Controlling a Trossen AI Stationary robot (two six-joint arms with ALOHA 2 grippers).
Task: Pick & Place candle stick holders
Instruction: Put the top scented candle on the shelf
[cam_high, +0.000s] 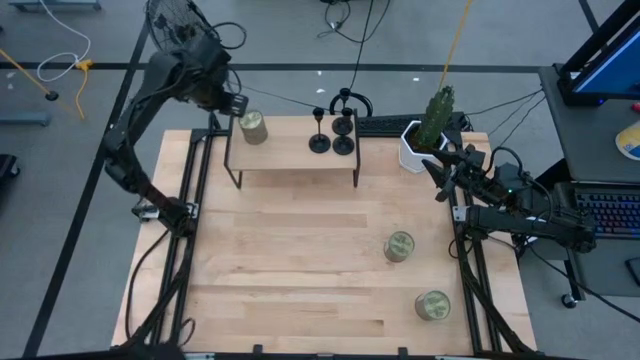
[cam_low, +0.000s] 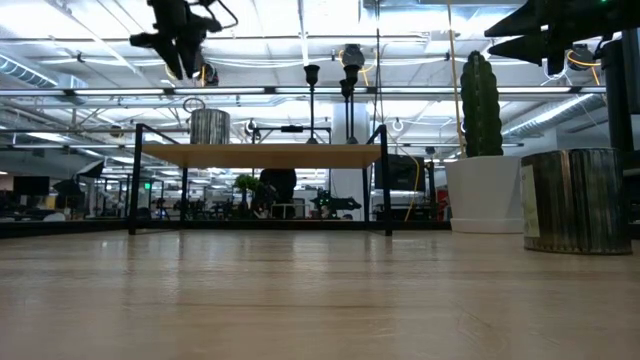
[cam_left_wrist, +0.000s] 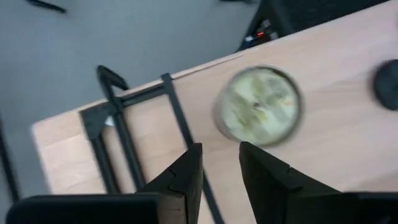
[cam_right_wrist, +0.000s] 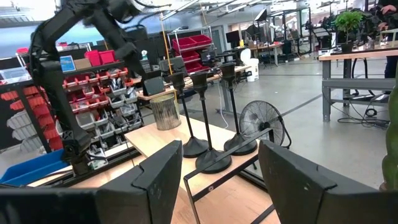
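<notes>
Three black candle stick holders (cam_high: 335, 135) stand by their round bases on a small raised wooden shelf (cam_high: 285, 158) at the table's far side; the right wrist view shows them (cam_right_wrist: 214, 155) upright, side by side. My left gripper (cam_high: 238, 105) hangs above the shelf's left end, pointing steeply down, open by a narrow gap (cam_left_wrist: 221, 150) with nothing between its fingers. A lidded jar (cam_left_wrist: 258, 106) stands on the shelf just beyond its fingertips. At the table's right edge my right gripper (cam_right_wrist: 221, 155) is held level, open and empty, facing the holders.
A cactus in a white pot (cam_high: 420, 140) stands right of the shelf, close to my right gripper (cam_high: 442, 178). Two more jars (cam_high: 400, 245) (cam_high: 432, 305) stand on the table's near right. The table's middle and left show bare wood (cam_high: 280, 260).
</notes>
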